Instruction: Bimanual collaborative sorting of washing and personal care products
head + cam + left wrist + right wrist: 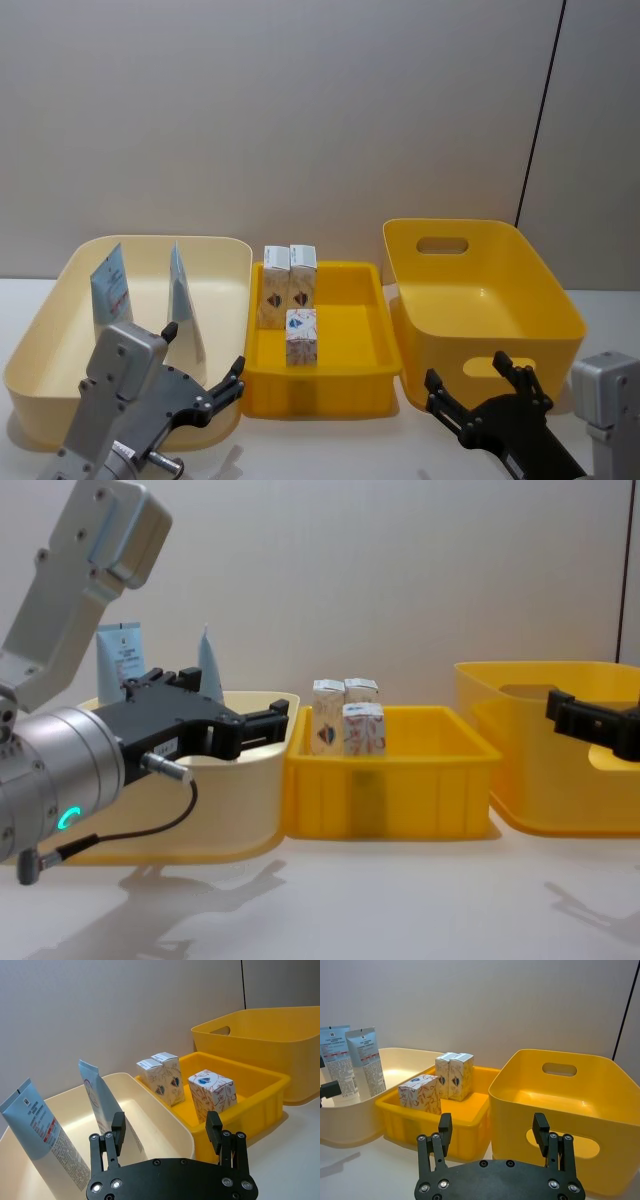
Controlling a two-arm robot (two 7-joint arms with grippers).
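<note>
Two light-blue-and-white tubes (pixel 112 285) (pixel 185 300) stand upright in the cream bin (pixel 45 340) on the left. Three small white cartons sit in the shallow yellow tray (pixel 355 385): a pair (pixel 275 285) (pixel 302 272) against its far wall and one (pixel 302 335) nearer the middle. My left gripper (pixel 205 358) hovers open and empty at the cream bin's near right corner. My right gripper (pixel 470 378) hangs open and empty before the deep yellow bin (pixel 540 300). In the left wrist view the open left gripper (pixel 165 1132) faces the tubes (pixel 100 1105) and the cartons (pixel 212 1092).
The three containers stand side by side, touching, on a white table (pixel 330 450) in front of a grey wall. The deep yellow bin (pixel 560 1105) holds nothing and has handle cut-outs. A bare strip of table lies in front of the bins (pixel 380 900).
</note>
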